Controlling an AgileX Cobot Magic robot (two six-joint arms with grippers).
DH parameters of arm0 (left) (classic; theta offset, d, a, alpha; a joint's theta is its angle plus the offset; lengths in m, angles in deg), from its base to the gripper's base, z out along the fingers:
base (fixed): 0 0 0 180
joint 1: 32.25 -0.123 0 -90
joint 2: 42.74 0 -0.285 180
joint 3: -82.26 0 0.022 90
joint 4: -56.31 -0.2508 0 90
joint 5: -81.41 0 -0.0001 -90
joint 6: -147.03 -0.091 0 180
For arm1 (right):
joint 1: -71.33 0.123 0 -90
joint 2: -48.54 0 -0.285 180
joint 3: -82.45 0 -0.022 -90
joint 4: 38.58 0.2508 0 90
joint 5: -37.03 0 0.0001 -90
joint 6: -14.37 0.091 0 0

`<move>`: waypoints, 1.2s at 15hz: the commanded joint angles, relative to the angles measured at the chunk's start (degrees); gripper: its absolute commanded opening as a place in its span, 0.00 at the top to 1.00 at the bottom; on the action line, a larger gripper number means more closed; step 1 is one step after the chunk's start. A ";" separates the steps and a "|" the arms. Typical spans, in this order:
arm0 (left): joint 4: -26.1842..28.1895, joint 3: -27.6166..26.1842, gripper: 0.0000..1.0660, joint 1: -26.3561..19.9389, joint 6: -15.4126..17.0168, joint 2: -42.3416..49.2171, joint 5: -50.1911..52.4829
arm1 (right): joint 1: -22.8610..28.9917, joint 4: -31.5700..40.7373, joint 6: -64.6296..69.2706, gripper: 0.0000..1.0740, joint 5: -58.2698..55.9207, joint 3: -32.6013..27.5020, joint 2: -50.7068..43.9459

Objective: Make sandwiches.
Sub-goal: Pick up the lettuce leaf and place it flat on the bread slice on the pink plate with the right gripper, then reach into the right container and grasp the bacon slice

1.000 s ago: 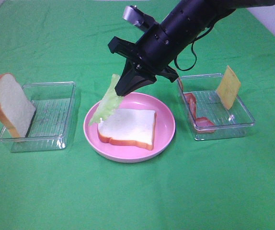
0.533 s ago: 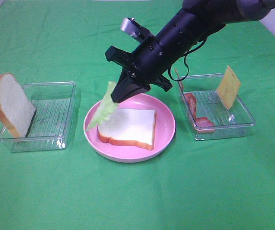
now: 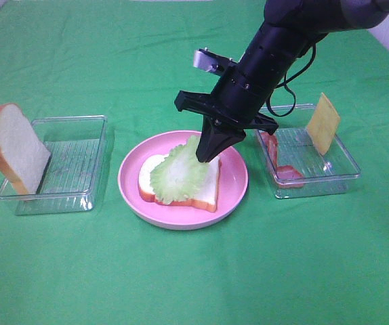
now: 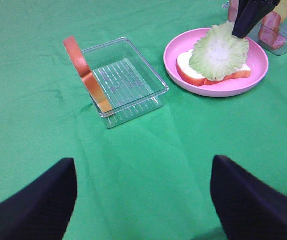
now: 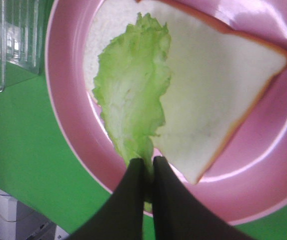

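A white bread slice (image 3: 207, 191) lies flat on the pink plate (image 3: 236, 177) at the table's middle. Draped over its left half is a ruffled lettuce leaf (image 3: 176, 172). My right gripper (image 3: 207, 154) points down at the leaf's far right edge and is shut on its tip; the right wrist view shows the fingertips (image 5: 146, 165) pinching the lettuce (image 5: 131, 95) over the bread (image 5: 213, 100). The left gripper (image 4: 143, 200) hovers open over bare cloth, well short of the plate (image 4: 258, 70). A second bread slice (image 3: 11, 145) leans on the left tray (image 3: 72, 166).
A clear tray (image 3: 340, 172) right of the plate holds a yellow cheese square (image 3: 323, 122) standing on edge and bacon strips (image 3: 276, 156). The right arm reaches in from the upper right above that tray. Green cloth covers the table.
The right gripper has swung right and down with the lettuce. The leaf hung from the gripper over the plate's left part before; now it lies spread on the bread.
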 commanded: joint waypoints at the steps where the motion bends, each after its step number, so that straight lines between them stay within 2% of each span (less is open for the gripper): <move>1: -0.34 0.06 0.33 0.29 0.00 1.20 0.23 | -0.06 -1.26 0.57 0.89 -0.34 0.11 -0.23; 2: -0.34 0.06 0.33 0.29 0.00 1.20 0.23 | -0.06 -0.97 0.57 0.76 -0.34 0.11 -0.23; 4: -0.34 0.06 0.33 0.29 0.00 1.20 0.23 | -0.06 -1.20 0.40 0.40 -1.38 0.23 -0.23; 6: -0.34 0.06 0.33 0.29 0.00 1.20 0.23 | -0.06 -1.26 0.11 0.28 -1.72 0.23 -0.63; 10: -0.34 0.06 0.33 0.29 0.00 1.20 0.23 | -0.06 -7.68 1.38 0.28 -2.75 0.23 -7.91; 13: -0.34 0.06 0.33 0.29 0.00 1.20 0.23 | -0.06 -20.45 6.36 0.29 -7.73 0.23 -11.75; 15: -0.34 0.06 0.33 0.29 0.00 1.20 0.23 | -0.23 -26.47 8.08 0.29 -10.31 0.23 -11.92; 18: -0.34 0.06 0.33 0.29 0.00 1.20 0.23 | -2.18 -27.79 8.08 0.29 -8.42 0.23 -11.23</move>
